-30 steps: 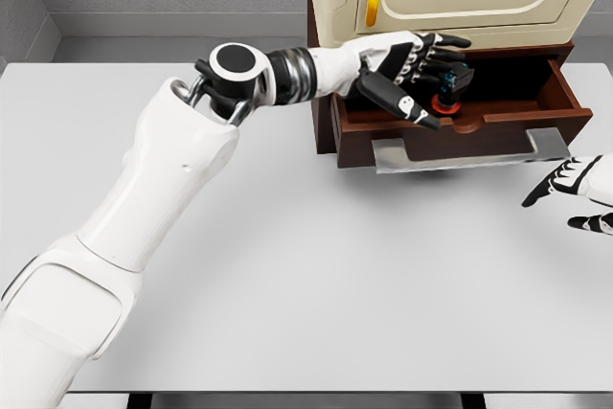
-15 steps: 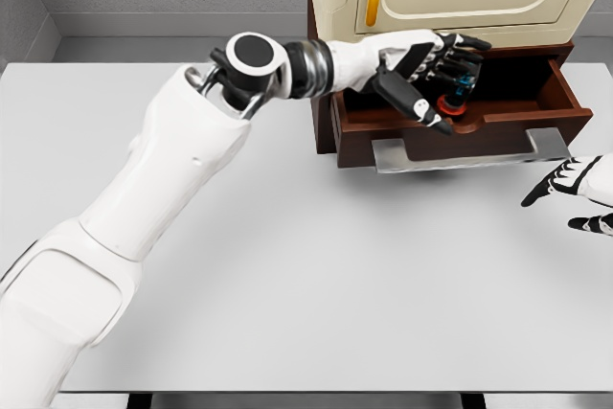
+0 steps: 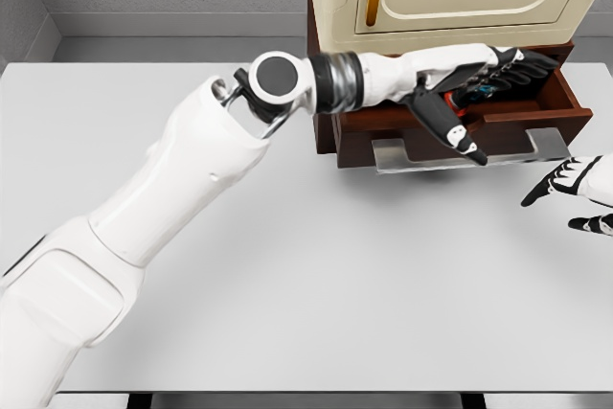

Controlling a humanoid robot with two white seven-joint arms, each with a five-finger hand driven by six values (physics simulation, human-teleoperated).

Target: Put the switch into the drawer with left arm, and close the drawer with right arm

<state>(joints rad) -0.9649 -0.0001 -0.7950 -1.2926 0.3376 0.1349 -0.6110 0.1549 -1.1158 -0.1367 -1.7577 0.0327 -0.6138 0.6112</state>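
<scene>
My left hand reaches deep over the open drawer; the switch sits under its fingers, grip unclear; right hand, fingers spread, waits below the drawer's right corner.

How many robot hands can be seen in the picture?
2. The left robot hand reaches into the open drawer, over the switch. The right robot hand is held above the table at the right edge.
</scene>
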